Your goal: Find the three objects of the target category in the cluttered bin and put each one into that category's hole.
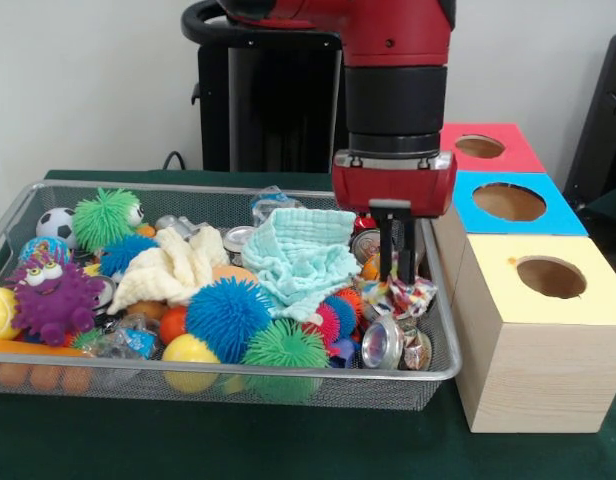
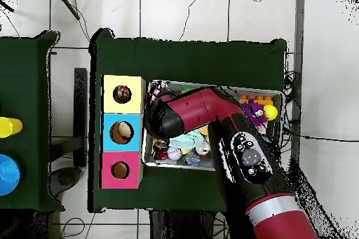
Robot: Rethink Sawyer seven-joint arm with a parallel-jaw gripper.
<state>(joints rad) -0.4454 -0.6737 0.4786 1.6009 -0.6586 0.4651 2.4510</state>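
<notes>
The wire mesh bin (image 1: 238, 372) is full of toys and cloths; it also shows in the overhead view (image 2: 179, 167). My gripper (image 1: 396, 278) hangs over the bin's right end, next to the yellow-topped box. Its two dark fingers (image 1: 380, 245) stand close together, shut on a white fabric bundle (image 1: 408, 297) with red, blue and yellow patches, just above the clutter. Another such bundle shows inside the yellow box's hole. The yellow box's round hole (image 1: 551, 277) lies to the right of the held bundle, and shows in the overhead view (image 2: 122, 94). There the arm hides the gripper.
A blue-topped box (image 1: 509, 202) and a red-topped box (image 1: 479, 146) stand behind the yellow one. In the bin lie a mint cloth (image 1: 303, 250), a pale yellow cloth (image 1: 173, 265), spiky balls (image 1: 228, 318), a purple monster toy (image 1: 53, 297) and metal tins (image 1: 383, 342).
</notes>
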